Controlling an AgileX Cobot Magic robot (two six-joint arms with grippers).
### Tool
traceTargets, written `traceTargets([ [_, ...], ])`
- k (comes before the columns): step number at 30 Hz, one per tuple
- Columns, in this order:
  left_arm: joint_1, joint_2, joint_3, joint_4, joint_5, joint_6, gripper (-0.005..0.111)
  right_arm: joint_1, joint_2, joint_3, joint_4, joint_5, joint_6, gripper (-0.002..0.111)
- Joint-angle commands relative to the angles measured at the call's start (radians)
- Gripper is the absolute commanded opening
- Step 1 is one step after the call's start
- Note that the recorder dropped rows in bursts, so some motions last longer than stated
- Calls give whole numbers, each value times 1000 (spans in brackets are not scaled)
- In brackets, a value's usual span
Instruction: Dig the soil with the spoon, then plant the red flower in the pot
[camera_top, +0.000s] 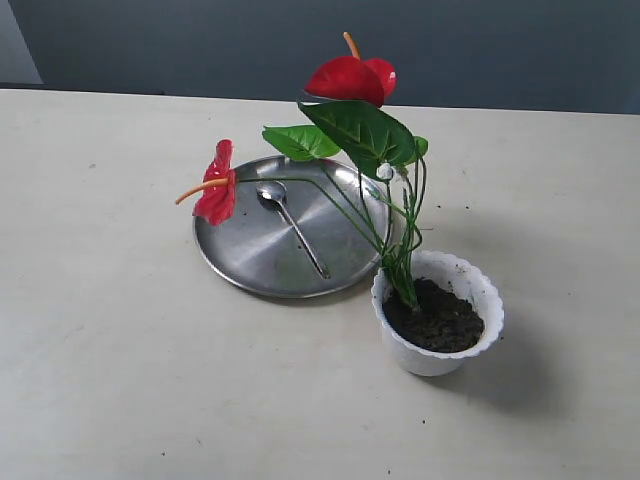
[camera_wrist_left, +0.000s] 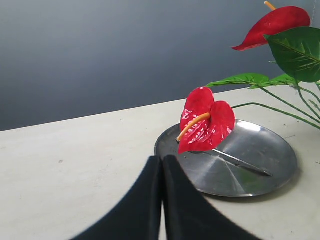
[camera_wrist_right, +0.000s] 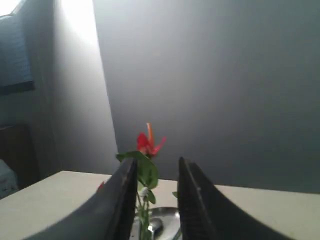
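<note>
Item: planting set on a pale table (camera_top: 110, 350), state near completion by the look of it. The pot (camera_top: 438, 312), white with a scalloped rim, stands just beside the front right edge of a round steel plate (camera_top: 240, 262) as the exterior view shows it, and holds the soil (camera_top: 440, 320), dark and crumbly, filling it to a little below the rim. The red flower (camera_top: 352, 78) is already seated: its green stems run down into the soil at the side of the pot nearest the plate, and the sprig stands roughly upright, with one bloom high above the leaves and a second bloom (camera_top: 217, 185) drooping out over the plate's far left rim. The spoon (camera_top: 290, 225) lies in the plate, bowl toward the far side, handle pointing toward the pot; no soil on it can be made out. Judgement: digging and planting both appear done; at most a check that the sprig stands firm is left. Left gripper (camera_wrist_left: 161, 165): fingers pressed together with no gap, nothing between them, hanging clear of the plate on the near side. Right gripper (camera_wrist_right: 156, 172): fingers slightly parted, empty, well back from the flower, which shows in the gap between them. Neither arm appears in the exterior view. Markings: no brand, label or writing is legible on the pot, the plate, the spoon or the table.
</note>
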Motion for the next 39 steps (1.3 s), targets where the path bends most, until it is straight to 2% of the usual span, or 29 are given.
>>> traceTargets([
  [1, -7, -5, 2, 0, -13, -4, 1, -226, -6, -1, 12, 38, -7, 29],
  [2, -7, -5, 2, 0, -13, -4, 1, -309, -6, -1, -12, 63, -7, 29],
  [5, -7, -5, 2, 0, -13, -4, 1, -470, -6, -1, -23, 205, -7, 29],
  [7, -7, -5, 2, 0, -13, -4, 1, -543, -6, 1, -27, 285, -7, 29],
  [9, -7, -5, 2, 0, -13, -4, 1, -582, -6, 40, -52, 260, -9, 29],
  [12, -7, -5, 2, 0, -13, -4, 1, -596, -6, 104, -57, 128, -9, 29],
  [39, -7, -5, 2, 0, -13, -4, 1, -596, -6, 104, -91, 145, -37, 29],
])
